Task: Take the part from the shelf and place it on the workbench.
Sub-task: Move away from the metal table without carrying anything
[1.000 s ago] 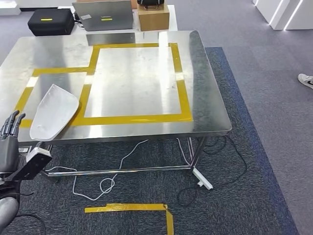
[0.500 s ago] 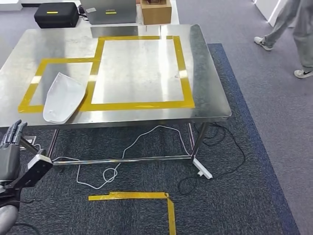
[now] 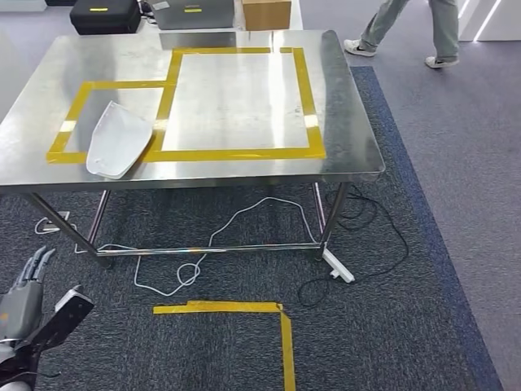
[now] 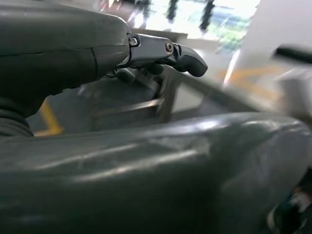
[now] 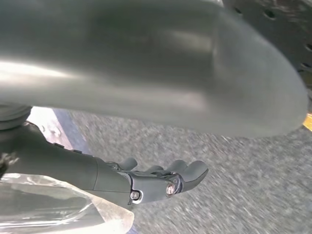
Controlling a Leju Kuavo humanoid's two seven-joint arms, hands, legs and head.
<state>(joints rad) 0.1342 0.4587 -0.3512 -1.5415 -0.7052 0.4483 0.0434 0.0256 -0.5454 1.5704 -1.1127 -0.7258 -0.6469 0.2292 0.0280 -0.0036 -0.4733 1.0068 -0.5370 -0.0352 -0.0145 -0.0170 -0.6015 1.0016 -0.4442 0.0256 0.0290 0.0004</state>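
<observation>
Part [image 3: 119, 140], a pale, shallow, shell-like piece, lay on the steel workbench [image 3: 344, 122] towards its near left side. It sat in the near right corner of the smaller yellow tape outline [image 3: 72, 114], and its near edge overlapped the tape strip along the near side of that outline. Nothing touched the part.

In the head view the left hand [image 3: 24, 297] hung low at the lower left, over the dark carpet [image 3: 399, 326] and well apart from the bench, with its fingers [image 3: 38, 265] stretched out straight and nothing in them. The left wrist view agreed: the left hand [image 4: 110, 161] showed a thick thumb and extended dark fingers [image 4: 176, 51] with an empty gap between them, the bench legs blurred beyond. In the right wrist view the right hand [image 5: 140, 97] was likewise spread, its fingers [image 5: 184, 173] held straight over the grey carpet and gripping nothing.

Beyond the far edge of the bench stood a black case [image 3: 104, 15], a grey case [image 3: 195, 11] and a cardboard box [image 3: 266, 12]. A white cable [image 3: 246, 216] and a black cable [image 3: 374, 236] trailed under the bench, and a yellow tape corner [image 3: 246, 308] marked the carpet in front of it. A person's legs [image 3: 399, 24] showed at the far right, past the bench.
</observation>
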